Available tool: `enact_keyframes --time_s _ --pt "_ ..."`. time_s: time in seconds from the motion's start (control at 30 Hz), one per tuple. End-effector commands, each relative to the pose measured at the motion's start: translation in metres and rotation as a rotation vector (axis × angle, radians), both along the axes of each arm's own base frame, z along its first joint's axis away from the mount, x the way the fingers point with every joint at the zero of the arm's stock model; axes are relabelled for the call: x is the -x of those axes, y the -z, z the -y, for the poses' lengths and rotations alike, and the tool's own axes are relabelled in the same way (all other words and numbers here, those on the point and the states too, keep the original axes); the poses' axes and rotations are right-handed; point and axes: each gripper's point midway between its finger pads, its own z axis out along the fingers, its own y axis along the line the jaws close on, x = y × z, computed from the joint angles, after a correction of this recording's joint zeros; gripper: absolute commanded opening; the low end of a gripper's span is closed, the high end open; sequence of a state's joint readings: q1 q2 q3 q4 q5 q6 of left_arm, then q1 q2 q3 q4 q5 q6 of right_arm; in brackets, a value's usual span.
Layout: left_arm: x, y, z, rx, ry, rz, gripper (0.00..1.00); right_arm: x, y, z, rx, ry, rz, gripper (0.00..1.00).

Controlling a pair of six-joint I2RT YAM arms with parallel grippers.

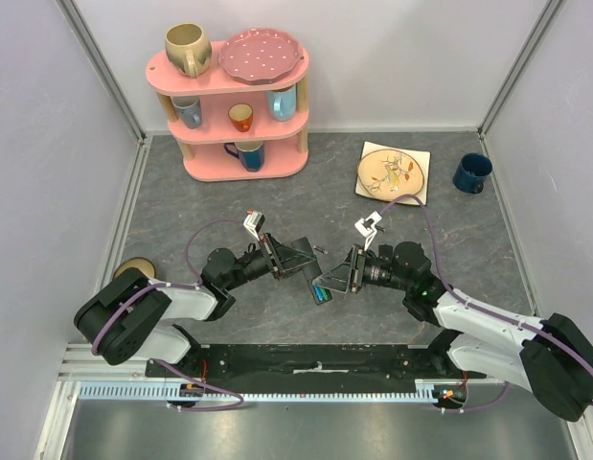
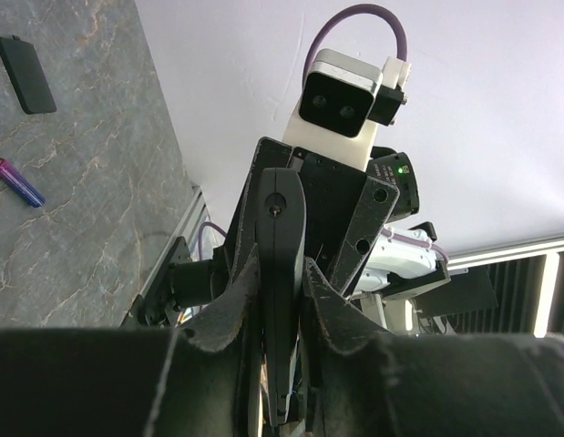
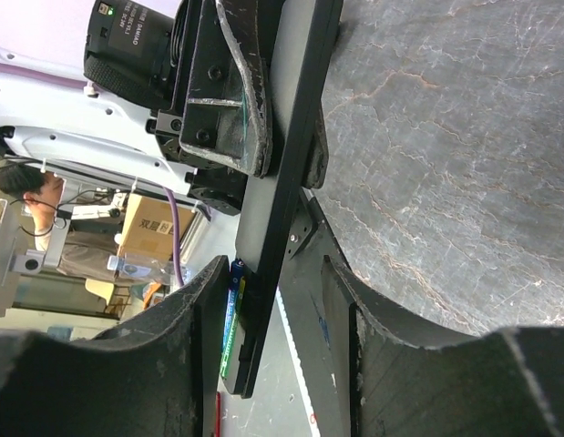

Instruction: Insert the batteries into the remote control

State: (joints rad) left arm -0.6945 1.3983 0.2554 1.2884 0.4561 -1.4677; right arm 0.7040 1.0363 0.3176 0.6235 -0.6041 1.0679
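The remote control is a slim black bar held above the table. My left gripper is shut on it edge-on. In the top view the left gripper and right gripper meet at the remote in mid-table. In the right wrist view the remote runs between the right gripper's spread fingers. A green and blue battery lies against the remote's open end beside the left finger. The other finger stands clear of the remote. A purple and blue battery lies on the table.
A flat black cover piece lies on the table beyond the loose battery. A pink shelf with mugs and a plate stands at the back left. A decorated plate and a dark blue mug sit at the back right.
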Motion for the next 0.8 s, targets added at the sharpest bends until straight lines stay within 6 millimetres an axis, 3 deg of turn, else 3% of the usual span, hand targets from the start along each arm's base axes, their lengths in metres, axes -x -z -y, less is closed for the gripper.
enact_keyframes --time_s 0.0,0.53,0.63,0.77 --pt "0.021 -0.083 -0.012 0.245 0.017 0.331 0.02 -0.006 -0.005 -0.002 0.029 0.002 0.045 0.51" --pt "0.023 -0.095 -0.015 0.271 0.014 0.352 0.02 -0.012 0.016 0.002 0.127 0.040 0.023 0.38" --pt "0.023 -0.092 -0.015 0.267 0.012 0.350 0.02 -0.012 0.010 0.001 0.108 0.040 0.027 0.41" --pt "0.023 -0.086 -0.014 0.252 0.010 0.340 0.02 -0.012 -0.005 0.000 0.068 0.046 0.036 0.55"
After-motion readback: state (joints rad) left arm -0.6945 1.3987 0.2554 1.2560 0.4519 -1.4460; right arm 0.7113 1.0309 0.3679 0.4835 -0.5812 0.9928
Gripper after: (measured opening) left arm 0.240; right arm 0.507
